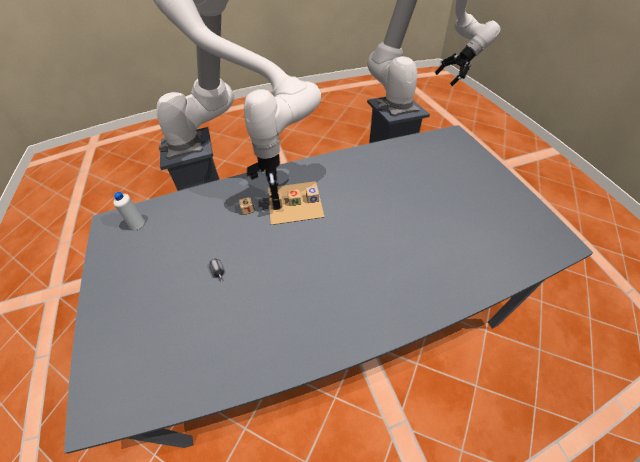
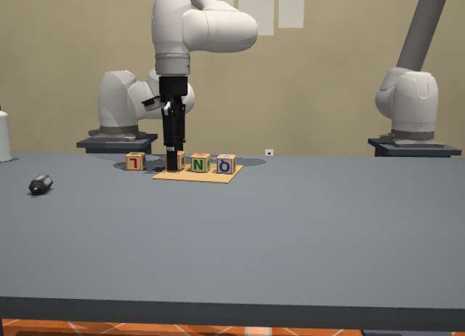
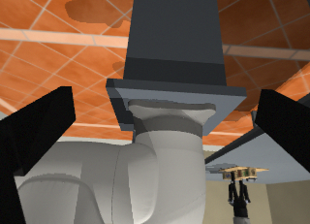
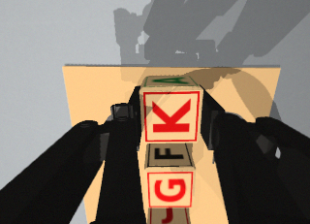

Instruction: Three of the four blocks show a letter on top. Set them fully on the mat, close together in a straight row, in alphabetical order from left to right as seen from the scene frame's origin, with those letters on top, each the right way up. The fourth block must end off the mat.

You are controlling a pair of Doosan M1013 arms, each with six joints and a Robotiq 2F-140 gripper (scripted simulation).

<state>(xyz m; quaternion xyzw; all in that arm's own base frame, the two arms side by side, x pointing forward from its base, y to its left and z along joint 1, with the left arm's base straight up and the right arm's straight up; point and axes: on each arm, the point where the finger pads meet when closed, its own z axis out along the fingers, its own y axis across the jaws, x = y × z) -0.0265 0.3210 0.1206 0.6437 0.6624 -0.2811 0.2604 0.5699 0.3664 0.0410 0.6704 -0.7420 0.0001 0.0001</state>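
My right gripper [image 1: 276, 204] [image 2: 174, 163] [image 4: 168, 99] is shut on the K block [image 4: 171, 116] [image 2: 182, 158], upright, at or just above the mat [image 1: 297, 217] [image 2: 191, 177] [image 4: 87, 88]; exact contact is unclear. The G block [image 1: 294, 197] [image 2: 200, 163] [image 4: 170, 190] stands beside it on the mat, its letter turned like the K, with a small gap between. The D block [image 1: 312, 194] [image 2: 226, 164] stands beyond G on the mat. The fourth block [image 1: 246, 206] [image 2: 135, 161] is off the mat, its top mark unclear. My left gripper [image 1: 446, 77] [image 3: 166, 105] is open and empty, away from the table.
A white bottle with a blue cap [image 1: 129, 212] [image 2: 4, 137] stands near the table's back-left edge in the top view. A dark ribbed object [image 1: 216, 267] [image 2: 41, 184] lies in front of the fourth block. The fourth block is close beside the gripper.
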